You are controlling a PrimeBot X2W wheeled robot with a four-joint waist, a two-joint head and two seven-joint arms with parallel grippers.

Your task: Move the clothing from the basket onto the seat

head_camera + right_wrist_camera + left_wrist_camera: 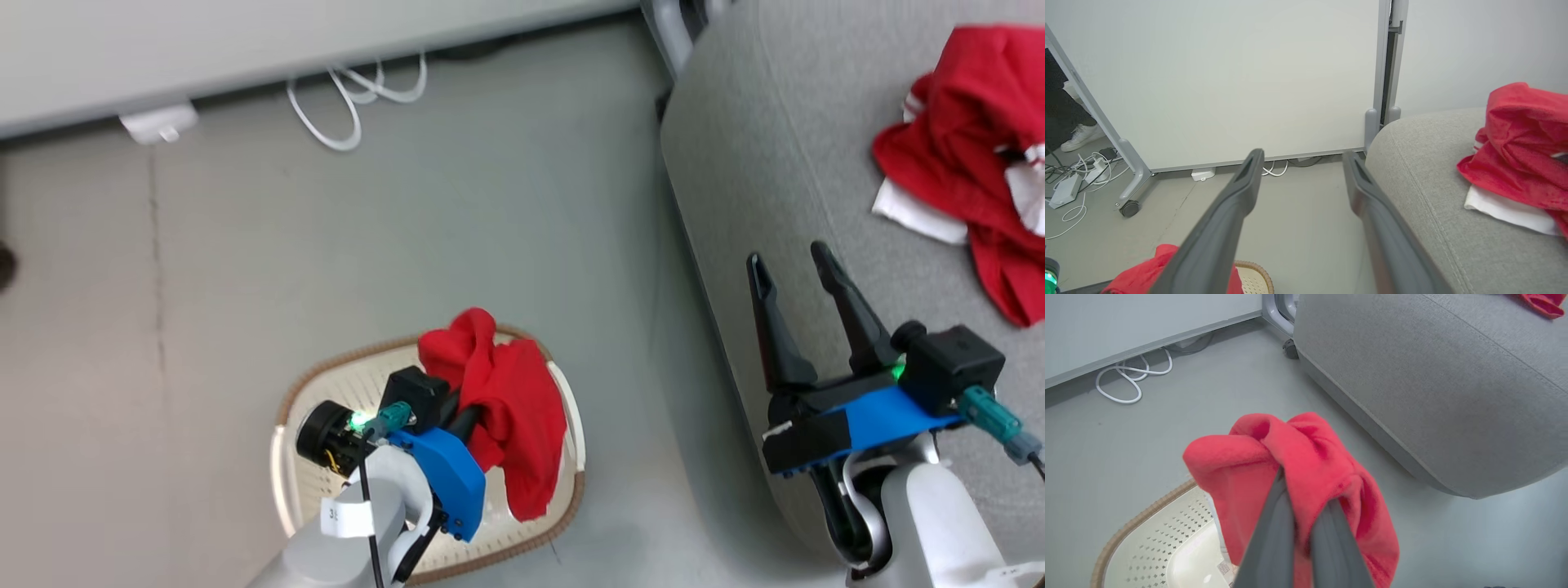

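Note:
A plain red garment (506, 408) hangs above the cream basket (310, 408), bunched around my left gripper (469, 420), which is shut on it. The left wrist view has the red cloth (1294, 465) wrapped over both fingers, with the basket's perforated wall (1155, 547) below. A second red garment with white trim (971, 155) lies on the grey seat (775, 122) at the right. My right gripper (788, 261) hovers open over the seat's front edge, holding nothing. From the right wrist, that garment (1519, 155) lies on the seat (1421, 171).
White cables (351, 98) and a white plug block (159, 122) lie on the grey floor by the wall panel. A castor of the panel frame (1128, 208) and a person's shoe (1081, 136) are at the far left. Bare floor separates basket and seat.

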